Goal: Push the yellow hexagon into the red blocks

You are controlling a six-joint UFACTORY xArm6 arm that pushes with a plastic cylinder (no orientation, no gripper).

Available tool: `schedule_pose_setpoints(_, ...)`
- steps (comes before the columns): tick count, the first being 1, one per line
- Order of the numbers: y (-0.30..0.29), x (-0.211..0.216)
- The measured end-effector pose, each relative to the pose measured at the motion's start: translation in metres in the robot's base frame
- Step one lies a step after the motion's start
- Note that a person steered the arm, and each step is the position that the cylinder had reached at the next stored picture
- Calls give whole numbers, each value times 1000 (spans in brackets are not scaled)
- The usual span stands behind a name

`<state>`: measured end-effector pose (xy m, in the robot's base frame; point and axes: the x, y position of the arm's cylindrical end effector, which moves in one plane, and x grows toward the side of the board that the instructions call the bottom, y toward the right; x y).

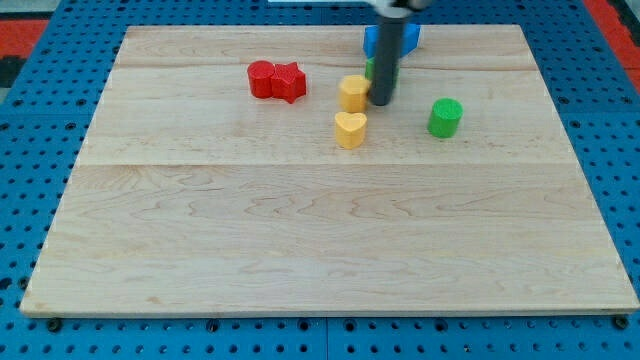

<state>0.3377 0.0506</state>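
Since the yellow hexagon is parked well to the view's right of the red blocks, nothing's really done yet. My tip is pressed against the hexagon's right side; no fingers, so nothing's gripped. The whole leftward shove is left.

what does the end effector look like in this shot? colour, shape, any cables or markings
A straight, round, dark grey to black rod, slightly glossy, with no visible markings or cables. It widens into a dark mount cut off at the view's top. My tip ends blunt, just to the view's right of the yellow hexagon.
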Motion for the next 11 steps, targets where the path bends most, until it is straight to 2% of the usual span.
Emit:
schedule_pose_setpoints(1,2,-8)
schedule_pose_setpoints(2,-60,-9)
schedule_pose_setpoints(3,-74,-15)
schedule_pose_setpoints(8,-46,-18)
schedule_pose_setpoints(9,-77,-18)
schedule_pose_setpoints(11,9,-3)
